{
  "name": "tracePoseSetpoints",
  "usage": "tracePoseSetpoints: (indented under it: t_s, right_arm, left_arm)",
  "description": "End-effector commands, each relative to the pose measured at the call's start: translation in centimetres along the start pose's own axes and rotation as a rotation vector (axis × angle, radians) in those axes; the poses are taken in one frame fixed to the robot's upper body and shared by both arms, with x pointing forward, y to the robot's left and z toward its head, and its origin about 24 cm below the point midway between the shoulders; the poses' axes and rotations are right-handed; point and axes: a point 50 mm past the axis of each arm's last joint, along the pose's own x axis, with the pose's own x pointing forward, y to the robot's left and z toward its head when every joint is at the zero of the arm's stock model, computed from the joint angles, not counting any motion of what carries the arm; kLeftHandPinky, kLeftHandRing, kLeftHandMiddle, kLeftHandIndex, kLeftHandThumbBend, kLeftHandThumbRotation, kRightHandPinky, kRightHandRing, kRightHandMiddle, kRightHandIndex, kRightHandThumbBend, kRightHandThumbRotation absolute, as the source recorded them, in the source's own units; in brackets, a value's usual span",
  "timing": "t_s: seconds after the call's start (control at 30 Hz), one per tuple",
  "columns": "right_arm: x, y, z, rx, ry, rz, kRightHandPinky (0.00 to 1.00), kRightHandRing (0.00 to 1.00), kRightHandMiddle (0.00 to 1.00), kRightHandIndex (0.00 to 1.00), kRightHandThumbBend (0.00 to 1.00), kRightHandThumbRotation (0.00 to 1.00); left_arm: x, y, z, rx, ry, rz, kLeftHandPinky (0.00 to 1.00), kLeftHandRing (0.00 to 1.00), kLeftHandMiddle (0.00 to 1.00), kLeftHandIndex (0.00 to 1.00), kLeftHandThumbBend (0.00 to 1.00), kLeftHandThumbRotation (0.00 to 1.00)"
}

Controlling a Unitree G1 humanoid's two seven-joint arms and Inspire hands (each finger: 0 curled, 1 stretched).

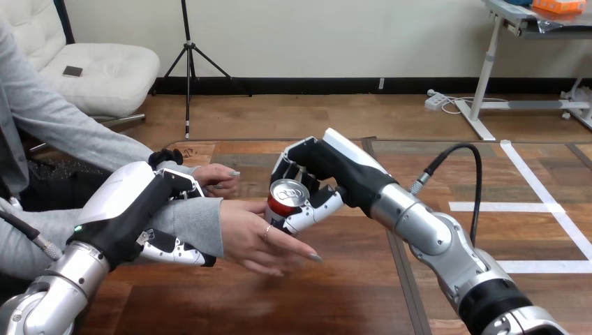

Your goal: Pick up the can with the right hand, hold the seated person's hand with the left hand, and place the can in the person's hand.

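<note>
Can (286,198), clasped round its sides by the right hand (328,171), sits between the person's thumb and fingers; left hand (150,202) wraps the person's wrist (192,223). Likely light, stiff, slippery: grip mid-body.

Robot's right hand (317,174) clasping can (287,197) between person's thumb and fingers, left hand (148,204) curled round person's wrist (195,220)

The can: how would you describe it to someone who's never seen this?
Over the wooden table, find the robot's right hand, reaching in from the right. Its fingers curl round a small can held between the person's thumb and fingers. It is the one red thing there, with a silver top.
</note>
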Motion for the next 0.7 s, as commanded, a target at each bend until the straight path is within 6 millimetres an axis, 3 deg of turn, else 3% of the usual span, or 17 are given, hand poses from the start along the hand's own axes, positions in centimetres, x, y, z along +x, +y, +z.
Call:
tracePoseSetpoints:
  t_s: [0.0,0.67]
  right_arm:
    - [2.8,-2.7,5.9,-0.064,-0.218,-0.057,0.26,0.29,0.35,0.39,0.84,0.0]
    - [3.1,-2.2,7.1,-0.065,-0.276,-0.041,0.26,0.3,0.36,0.4,0.82,0.0]
  left_arm:
    - [2.1,2.4,3.6,-0.012,-0.192,0.131,0.14,0.17,0.25,0.4,0.8,0.0]
    - [2.0,2.4,3.5,-0.012,-0.182,0.134,0.13,0.17,0.25,0.4,0.81,0.0]
